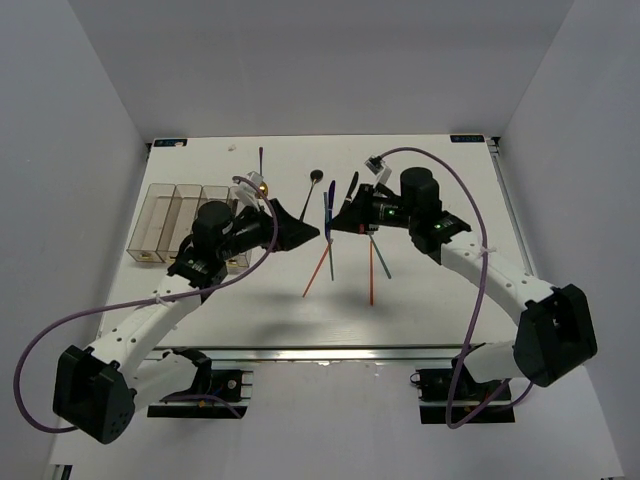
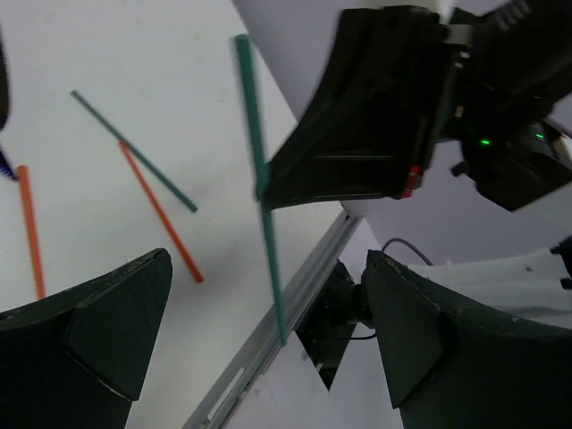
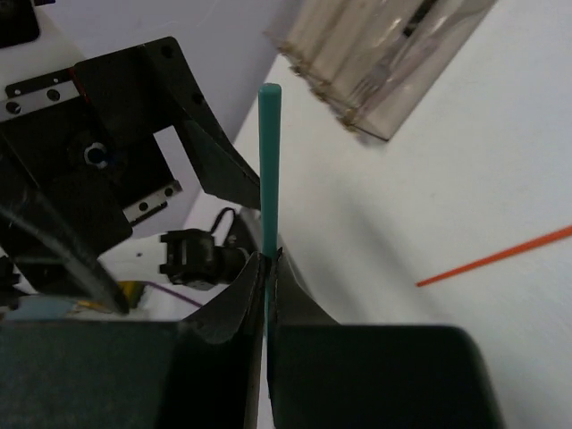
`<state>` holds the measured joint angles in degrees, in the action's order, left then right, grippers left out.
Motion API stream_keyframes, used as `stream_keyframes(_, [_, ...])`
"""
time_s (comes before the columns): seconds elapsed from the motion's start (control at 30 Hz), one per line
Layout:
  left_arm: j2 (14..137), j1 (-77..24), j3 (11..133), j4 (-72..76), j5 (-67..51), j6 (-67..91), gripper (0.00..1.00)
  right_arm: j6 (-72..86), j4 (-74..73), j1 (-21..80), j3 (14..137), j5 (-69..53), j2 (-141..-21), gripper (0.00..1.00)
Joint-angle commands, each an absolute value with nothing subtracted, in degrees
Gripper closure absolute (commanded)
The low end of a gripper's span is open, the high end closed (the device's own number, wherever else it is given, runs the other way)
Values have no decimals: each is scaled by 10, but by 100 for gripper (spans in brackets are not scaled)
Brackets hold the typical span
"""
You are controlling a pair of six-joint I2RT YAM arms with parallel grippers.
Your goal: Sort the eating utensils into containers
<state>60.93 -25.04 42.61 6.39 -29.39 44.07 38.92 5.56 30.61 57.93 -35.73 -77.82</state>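
Four joined containers (image 1: 160, 215) stood at the far left of the counter (image 1: 260, 305), beside the left arm, whose jaws gaped wide and empty, facing the middle. One teal chopstick (image 2: 253, 116) hung ahead of that gap, clear of the counter, its long axis roughly square to the line on which the left jaws would close. Rightward, the right jaws were clamped on it near its middle. By my judgement the left arm, nearer the containers, needed to advance and close on the free shaft.
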Motion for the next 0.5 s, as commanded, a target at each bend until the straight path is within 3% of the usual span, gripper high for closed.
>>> stream_keyframes(0.0, [599,-277,450,124,-309,433,2,503,166,323,579,-414,-789,100])
stream_keyframes(0.17, [606,-277,450,80,-269,404,2,514,195,356,583,-421,-790,100])
stream_keyframes(0.3, [618,-277,454,54,-243,393,10,498,169,373,602,-407,-794,100])
stream_keyframes(0.47, [610,-277,467,58,-215,396,36,483,149,388,609,-397,-812,100])
